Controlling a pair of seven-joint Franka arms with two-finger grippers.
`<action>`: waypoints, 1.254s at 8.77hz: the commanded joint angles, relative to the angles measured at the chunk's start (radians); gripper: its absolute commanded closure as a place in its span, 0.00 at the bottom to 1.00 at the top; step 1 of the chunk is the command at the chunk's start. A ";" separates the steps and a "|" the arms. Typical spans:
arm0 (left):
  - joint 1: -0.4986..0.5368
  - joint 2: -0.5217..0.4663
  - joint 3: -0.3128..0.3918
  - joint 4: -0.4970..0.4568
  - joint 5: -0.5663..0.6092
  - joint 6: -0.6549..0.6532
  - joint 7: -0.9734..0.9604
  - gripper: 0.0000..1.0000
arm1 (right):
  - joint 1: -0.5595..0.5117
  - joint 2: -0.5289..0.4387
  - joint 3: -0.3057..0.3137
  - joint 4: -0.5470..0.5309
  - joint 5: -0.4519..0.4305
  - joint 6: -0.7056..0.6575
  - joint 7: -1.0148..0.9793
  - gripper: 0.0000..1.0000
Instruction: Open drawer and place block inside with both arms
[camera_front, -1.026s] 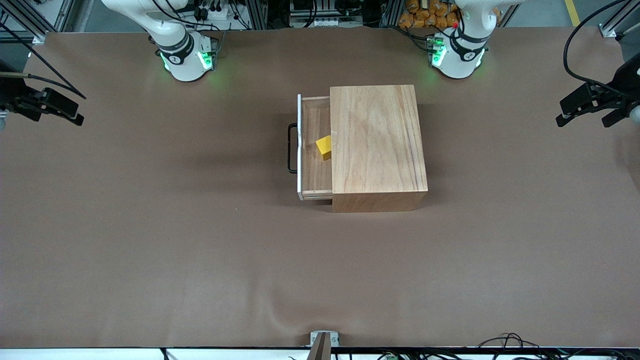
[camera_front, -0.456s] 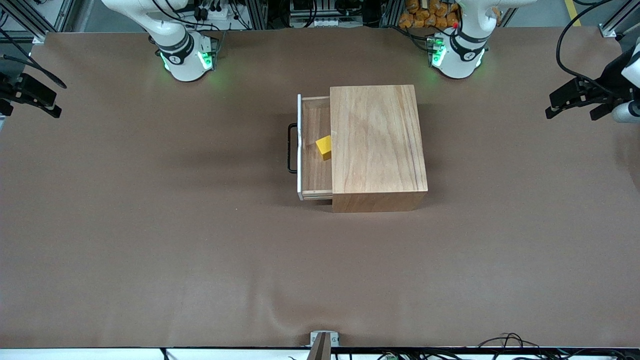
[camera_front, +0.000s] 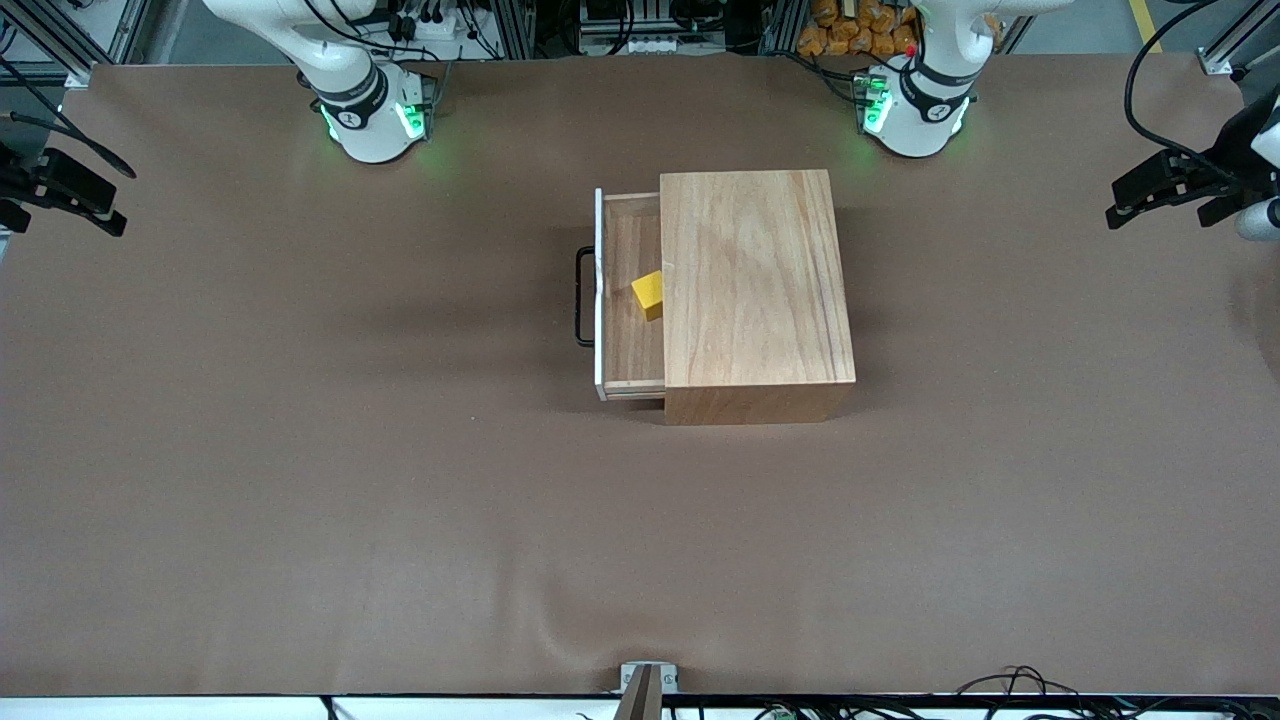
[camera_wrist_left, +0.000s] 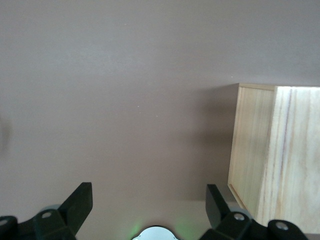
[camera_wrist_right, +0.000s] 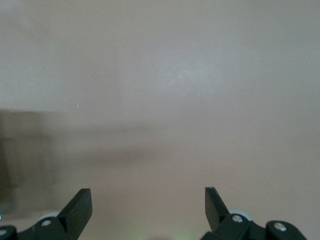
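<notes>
The light-wood box (camera_front: 755, 290) stands mid-table, also seen in the left wrist view (camera_wrist_left: 272, 155). Its drawer (camera_front: 628, 300), with a white front panel and black wire handle (camera_front: 580, 297), is pulled partly out toward the right arm's end. The yellow block (camera_front: 649, 294) lies inside the drawer by the box's edge. My left gripper (camera_front: 1165, 195) is open and empty, raised at the left arm's end of the table; its fingers show wide apart in its wrist view (camera_wrist_left: 149, 205). My right gripper (camera_front: 65, 195) is open and empty, raised at the right arm's end (camera_wrist_right: 148, 205).
Brown table cover (camera_front: 400, 480) spreads around the box. The two arm bases with green lights (camera_front: 375, 120) (camera_front: 910, 110) stand along the table edge farthest from the front camera. A small metal bracket (camera_front: 648, 678) sits at the nearest edge.
Both grippers moved only slightly and have nearly settled. The drawer and block have not moved.
</notes>
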 joint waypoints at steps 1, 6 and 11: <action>-0.002 -0.023 -0.013 -0.014 0.029 -0.012 -0.051 0.00 | -0.018 0.011 0.007 0.027 0.014 -0.018 -0.007 0.00; -0.013 0.012 -0.013 0.034 0.038 -0.010 -0.045 0.00 | -0.029 0.011 0.010 0.027 0.015 -0.018 -0.009 0.00; -0.019 0.023 -0.013 0.043 0.041 -0.010 -0.051 0.00 | -0.055 0.010 0.041 0.024 0.017 -0.018 -0.009 0.00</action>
